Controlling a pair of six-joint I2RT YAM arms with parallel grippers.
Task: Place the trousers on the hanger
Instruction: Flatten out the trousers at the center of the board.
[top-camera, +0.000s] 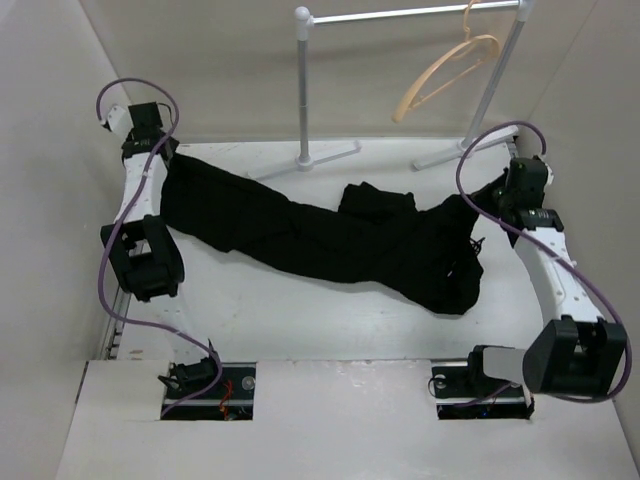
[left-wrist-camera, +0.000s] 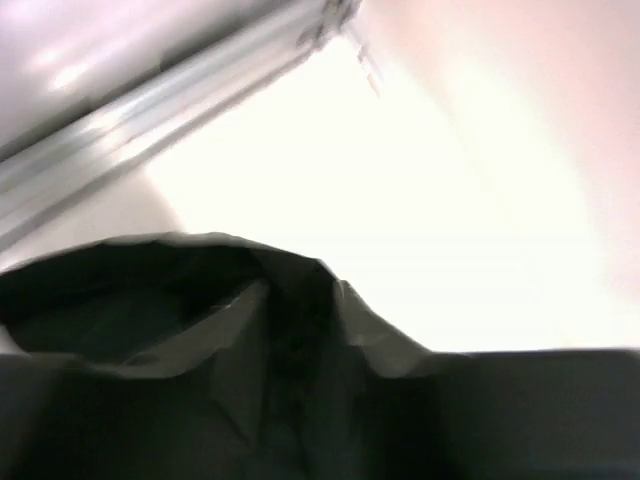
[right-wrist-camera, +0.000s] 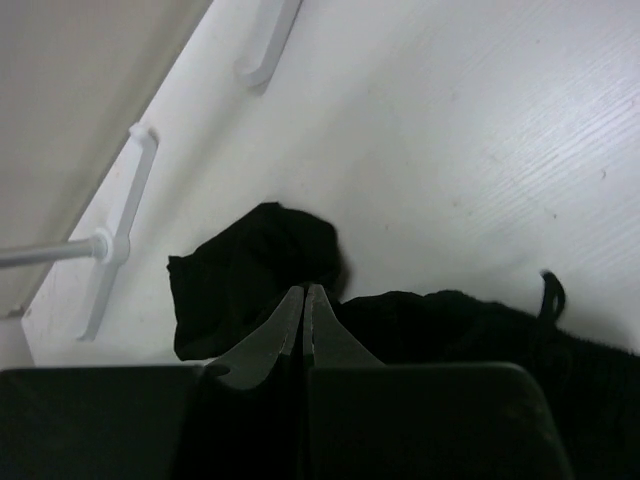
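Black trousers (top-camera: 330, 240) lie spread across the tabletop (top-camera: 300, 320). The right claw (right-wrist-camera: 303, 292) is pinched closed at their right end. I cannot tell the left claw's opening.

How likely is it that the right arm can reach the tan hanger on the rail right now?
Probably yes, but it looks a stretch. The hanger hangs from the rail beyond the right gripper, with nothing between them. It hangs high, though, and the gripper is shut low down by the trousers.
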